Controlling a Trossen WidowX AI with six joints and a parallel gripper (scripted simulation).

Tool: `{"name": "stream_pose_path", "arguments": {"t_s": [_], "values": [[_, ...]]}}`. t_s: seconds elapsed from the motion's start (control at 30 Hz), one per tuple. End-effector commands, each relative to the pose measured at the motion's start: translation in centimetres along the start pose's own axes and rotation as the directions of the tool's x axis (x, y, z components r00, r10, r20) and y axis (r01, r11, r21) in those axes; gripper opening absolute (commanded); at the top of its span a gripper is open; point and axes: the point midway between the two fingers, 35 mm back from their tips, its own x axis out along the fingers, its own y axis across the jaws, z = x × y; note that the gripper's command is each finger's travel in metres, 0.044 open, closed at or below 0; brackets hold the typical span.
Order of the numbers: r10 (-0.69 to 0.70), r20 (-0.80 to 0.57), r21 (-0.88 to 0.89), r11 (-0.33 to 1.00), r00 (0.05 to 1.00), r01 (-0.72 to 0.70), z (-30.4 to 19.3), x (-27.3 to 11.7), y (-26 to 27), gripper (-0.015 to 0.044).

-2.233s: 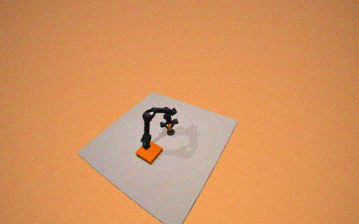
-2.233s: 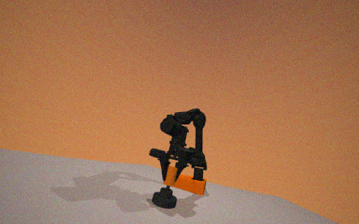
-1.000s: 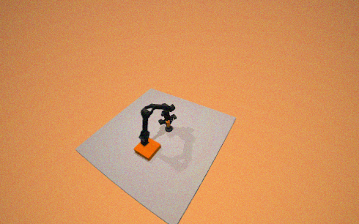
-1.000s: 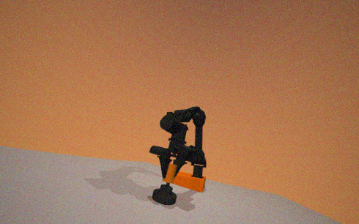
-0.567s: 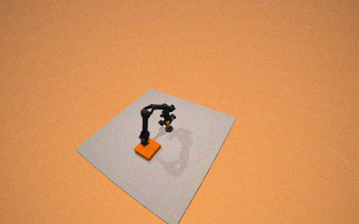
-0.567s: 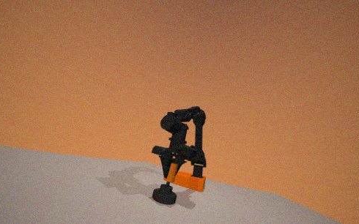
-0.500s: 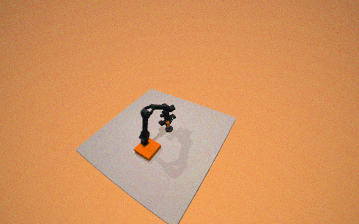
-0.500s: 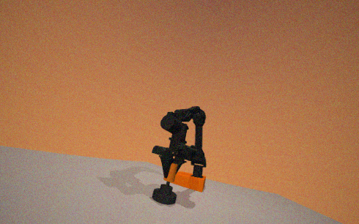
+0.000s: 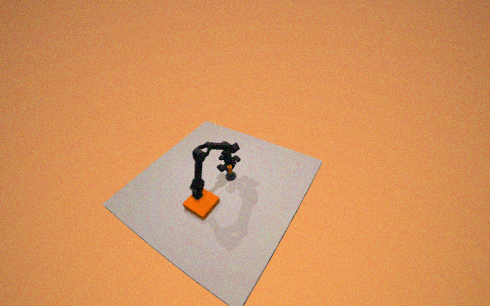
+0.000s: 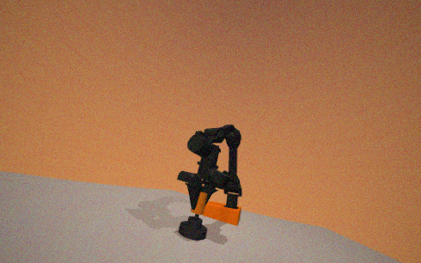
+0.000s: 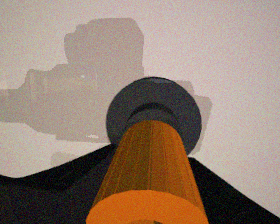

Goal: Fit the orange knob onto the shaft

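The orange knob (image 9: 230, 170) (image 10: 201, 203) (image 11: 150, 162) is a tall cylinder, held between the fingertips of my gripper (image 9: 229, 168) (image 10: 199, 206) (image 11: 151, 157), which is shut on it. The dark round pedestal (image 9: 231, 177) (image 10: 192, 230) (image 11: 122, 107) stands right below the knob, with a narrower raised step. A short piece of the dark shaft (image 10: 197, 216) shows between the knob's lower end and the step in the exterior view. The knob is above the pedestal, not down on it. Whether the shaft's tip is inside the hole cannot be told. The flat sides are hidden.
The arm's orange base block (image 9: 201, 204) (image 10: 226, 213) stands on the grey mat (image 9: 163, 200) (image 10: 63, 215), to one side of the pedestal. The arm's shadow falls across the mat around the pedestal.
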Motion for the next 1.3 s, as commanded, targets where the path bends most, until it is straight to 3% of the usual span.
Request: {"name": "stream_pose_path", "arguments": {"t_s": [0.0,0.67,0.9,1.27], "values": [[-0.004,0.002,-0.004,1.000,1.000,0.004,0.04,0.12,-0.12,0.0000],[-0.003,0.002,-0.005,1.000,1.000,0.003,-0.03,-0.33,0.47,0.0000],[-0.003,0.002,-0.202,0.979,1.000,0.004,-0.03,-0.49,0.46,0.0000],[-0.004,0.002,-0.212,0.977,1.000,0.004,0.00,-0.33,0.02,0.0000]]}}
